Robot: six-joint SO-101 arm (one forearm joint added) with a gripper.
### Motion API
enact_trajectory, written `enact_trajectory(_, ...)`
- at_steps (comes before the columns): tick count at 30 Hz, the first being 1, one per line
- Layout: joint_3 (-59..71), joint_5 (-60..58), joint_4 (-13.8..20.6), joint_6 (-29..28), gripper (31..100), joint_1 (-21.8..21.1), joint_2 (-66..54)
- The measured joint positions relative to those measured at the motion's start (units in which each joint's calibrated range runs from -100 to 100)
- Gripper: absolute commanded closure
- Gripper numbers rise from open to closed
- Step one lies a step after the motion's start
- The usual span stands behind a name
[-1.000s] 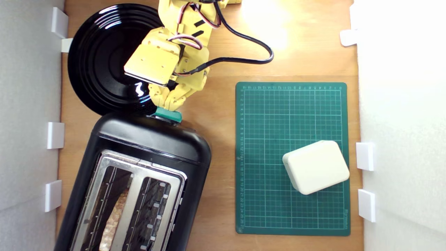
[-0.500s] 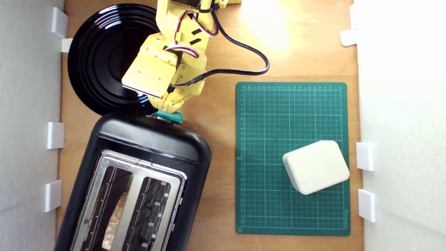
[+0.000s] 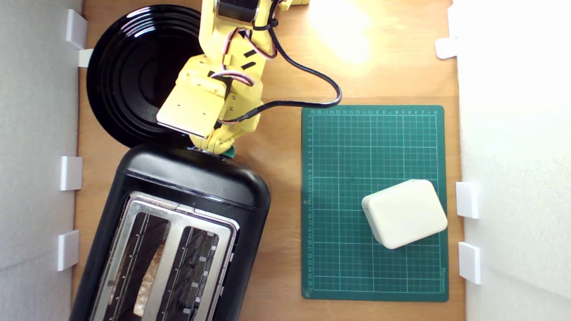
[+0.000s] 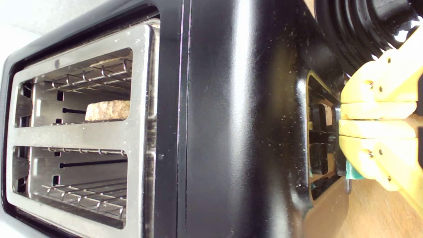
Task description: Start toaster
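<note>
Toaster (image 3: 196,183) slot holds bread (image 4: 108,110) (sunk low).

wooden table (image 3: 276,67) carries toaster (image 3: 192,178), black plate (image 3: 120,76), green mat (image 3: 348,200).

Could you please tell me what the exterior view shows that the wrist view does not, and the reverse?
Only the exterior view shows the green gridded cutting mat, the cream rounded box on it, the whole round glossy black plate and the yellow arm with its black cable.

Only the wrist view shows the slots' wire racks from close by and the shut fingers against the end of the toaster.

Both show the glossy black two-slot toaster with its silver top, the bread slice sunk in one slot, the teal-green lever tab and the yellow gripper.
</note>
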Motion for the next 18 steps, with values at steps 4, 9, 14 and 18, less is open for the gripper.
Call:
enact_trajectory(4, 3.99, -1.62, 0.39, 0.00, 98.9, -0.45, -0.83)
enact_trajectory(9, 7.51, -1.87, 0.39, 0.00, 98.9, -0.81, -2.33)
enact_trajectory(14, 14.64, -6.98, 0.58, 0.05, 98.9, -0.72, -2.42)
enact_trajectory(18, 19.65, -11.06, 1.93, 0.05, 98.9, -0.72, -2.92)
